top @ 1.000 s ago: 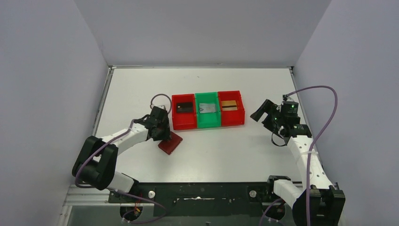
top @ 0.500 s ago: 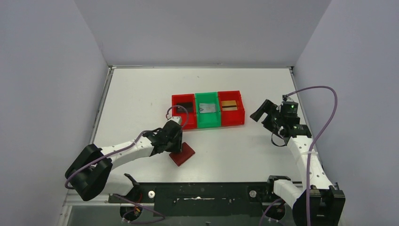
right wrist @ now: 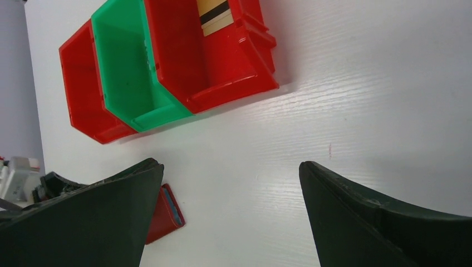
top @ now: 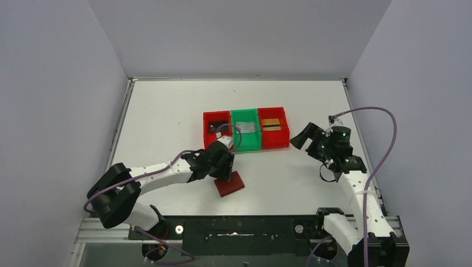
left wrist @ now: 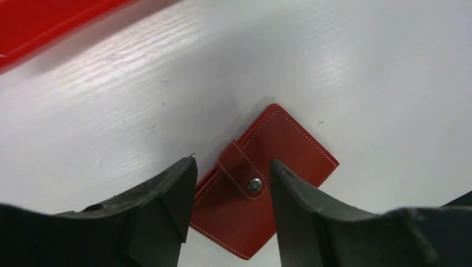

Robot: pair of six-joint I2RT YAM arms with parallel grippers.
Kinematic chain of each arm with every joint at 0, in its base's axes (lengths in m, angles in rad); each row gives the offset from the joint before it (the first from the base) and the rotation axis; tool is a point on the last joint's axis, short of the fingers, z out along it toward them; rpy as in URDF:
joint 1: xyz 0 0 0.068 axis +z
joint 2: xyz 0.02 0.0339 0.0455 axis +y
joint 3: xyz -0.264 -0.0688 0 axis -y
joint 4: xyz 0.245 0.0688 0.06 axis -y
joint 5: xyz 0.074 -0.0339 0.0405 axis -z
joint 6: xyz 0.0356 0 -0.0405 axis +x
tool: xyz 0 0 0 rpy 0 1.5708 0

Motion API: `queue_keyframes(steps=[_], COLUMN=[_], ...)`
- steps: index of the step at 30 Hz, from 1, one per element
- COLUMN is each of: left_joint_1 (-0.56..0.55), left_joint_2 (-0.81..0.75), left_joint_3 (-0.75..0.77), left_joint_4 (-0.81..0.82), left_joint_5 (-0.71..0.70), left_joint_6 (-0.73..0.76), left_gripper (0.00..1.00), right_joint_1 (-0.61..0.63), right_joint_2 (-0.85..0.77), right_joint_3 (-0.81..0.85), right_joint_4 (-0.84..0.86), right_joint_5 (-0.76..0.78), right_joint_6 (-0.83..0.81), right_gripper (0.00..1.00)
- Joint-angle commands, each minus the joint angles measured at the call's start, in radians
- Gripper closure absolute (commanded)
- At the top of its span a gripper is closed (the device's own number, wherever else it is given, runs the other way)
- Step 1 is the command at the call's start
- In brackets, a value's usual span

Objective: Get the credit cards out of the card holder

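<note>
Three credit cards [top: 246, 128], seemingly, in bins [top: 276, 143]

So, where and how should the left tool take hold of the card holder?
Probably across its narrow width, on the two long edges, from straight above: the card holder lies flat and closed on the table, leaving only edges to pinch; the left tool is over it.

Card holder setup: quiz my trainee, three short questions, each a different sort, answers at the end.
1. True or false: the small dark red leather-like folding card holder lies closed.
2. The gold-yellow plastic credit card lies in: A) the green plastic bin, B) the right-hand bright red plastic bin, C) the card holder.
3. Which claw straddles the card holder?
Key: 1 true; 2 B; 3 the left claw.
</note>
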Motion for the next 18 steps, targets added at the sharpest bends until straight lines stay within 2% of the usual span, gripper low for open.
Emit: queue_keyframes(steps=[1, 6, 11, 13, 16, 18], left_joint_1=[0.004, 0.022, 0.125, 0.162, 0.188, 0.190], left_joint_2=[-0.149, -0.357, -0.549, -0.615, -0.703, -0.744], left_joint_3=[0.001, -0.056, -0.105, -0.134, -0.156, -0.167], left_joint_4=[0.002, -0.045, -0.168, -0.216, -0.279, -0.300], left_joint_5=[-0.116, -0.272, -0.355, -0.374, -0.409, -0.418], left_joint_6=[-0.052, -0.151, -0.290, -0.345, -0.394, -0.406], left_gripper=[0.44, 0.25, 0.22, 0.21, 0.21, 0.21], right_joint_1=[0.073, 0.261, 0.533, 0.652, 0.830, 0.918], right_joint_2=[0.001, 0.102, 0.200, 0.234, 0.297, 0.354], right_joint_3=[-0.036, 0.000, 0.025, -0.010, -0.036, -0.025], right_joint_4=[0.136, 0.181, 0.286, 0.386, 0.524, 0.568], right_joint_5=[-0.066, 0.019, 0.181, 0.232, 0.260, 0.275], right_joint_6=[-0.015, -0.058, -0.177, -0.274, -0.528, -0.639], right_gripper=[0.02, 0.04, 0.06, 0.06, 0.03, 0.00])
